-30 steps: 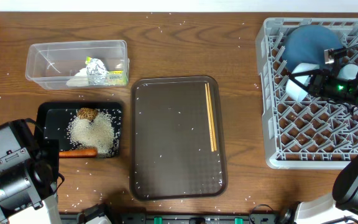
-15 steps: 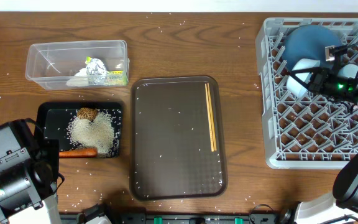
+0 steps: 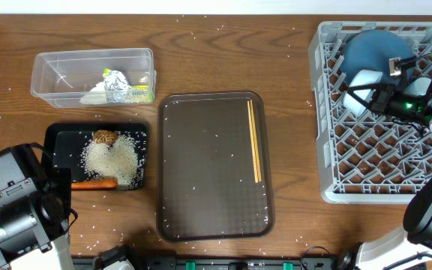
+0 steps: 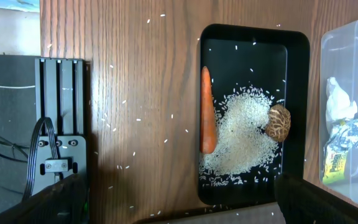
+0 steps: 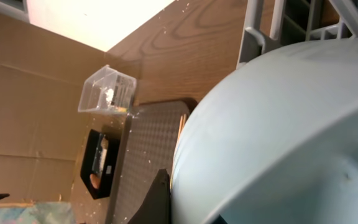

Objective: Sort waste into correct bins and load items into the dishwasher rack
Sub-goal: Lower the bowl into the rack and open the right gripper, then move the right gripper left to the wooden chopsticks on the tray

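Smooth light-blue cup edged toward the round dark-blue dish.

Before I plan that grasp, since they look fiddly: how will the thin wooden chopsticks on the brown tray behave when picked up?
The pair of thin wooden chopsticks looks stiff and light, so bending seems unlikely. They lie flat, side by side, on the brown rectangular serving tray, so one may roll away or separate when pinched.
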Controlling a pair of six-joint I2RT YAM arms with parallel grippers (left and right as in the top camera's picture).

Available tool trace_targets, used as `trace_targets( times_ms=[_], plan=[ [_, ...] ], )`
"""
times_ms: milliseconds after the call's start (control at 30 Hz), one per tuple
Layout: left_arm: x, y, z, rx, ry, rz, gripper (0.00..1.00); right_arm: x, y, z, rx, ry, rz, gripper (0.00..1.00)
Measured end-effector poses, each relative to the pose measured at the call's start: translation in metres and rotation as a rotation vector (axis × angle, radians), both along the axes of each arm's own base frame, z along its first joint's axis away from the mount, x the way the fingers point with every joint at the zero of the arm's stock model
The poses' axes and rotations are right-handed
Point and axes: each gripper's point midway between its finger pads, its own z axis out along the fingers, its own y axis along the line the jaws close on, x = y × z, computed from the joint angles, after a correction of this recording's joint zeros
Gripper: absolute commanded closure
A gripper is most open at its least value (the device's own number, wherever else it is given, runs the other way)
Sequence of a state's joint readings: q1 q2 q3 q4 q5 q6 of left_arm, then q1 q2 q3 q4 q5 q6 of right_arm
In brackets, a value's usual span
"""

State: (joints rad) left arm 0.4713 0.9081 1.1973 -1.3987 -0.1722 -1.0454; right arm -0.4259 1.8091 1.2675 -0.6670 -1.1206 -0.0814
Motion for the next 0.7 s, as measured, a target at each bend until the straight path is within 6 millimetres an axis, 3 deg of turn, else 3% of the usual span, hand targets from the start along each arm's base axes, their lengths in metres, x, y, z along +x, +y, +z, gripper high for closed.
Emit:
trace_targets(
  times_ms=[100,167,200,300,433,567,700],
  plan=[
    [0.0,0.0,0.0,0.0,-0.001,0.0,0.02,-0.004,-0.004,0.001,0.011,0.018,-0.012,0.98],
    [0.0,0.0,0.0,0.0,0.0,0.0,0.02,-0.009,-0.009,0.0,0.001,0.053,-0.038,0.93],
    [0.0,0.0,0.0,0.0,0.0,0.0,0.02,-0.011,-0.013,-0.001,-0.017,0.084,-0.061,0.87],
    [0.0,0.0,0.0,0.0,-0.001,0.0,0.02,-0.024,-0.023,-0.01,-0.08,0.205,-0.136,0.44],
    [0.0,0.0,0.0,0.0,0.0,0.0,0.02,-0.037,-0.033,-0.013,-0.159,0.304,-0.216,0.2],
    [0.0,0.0,0.0,0.0,0.0,0.0,0.02,-0.05,-0.042,-0.005,-0.221,0.361,-0.297,0.08],
    [0.0,0.0,0.0,0.0,0.0,0.0,0.02,-0.058,-0.045,0.012,-0.251,0.36,-0.361,0.05]
  ],
)
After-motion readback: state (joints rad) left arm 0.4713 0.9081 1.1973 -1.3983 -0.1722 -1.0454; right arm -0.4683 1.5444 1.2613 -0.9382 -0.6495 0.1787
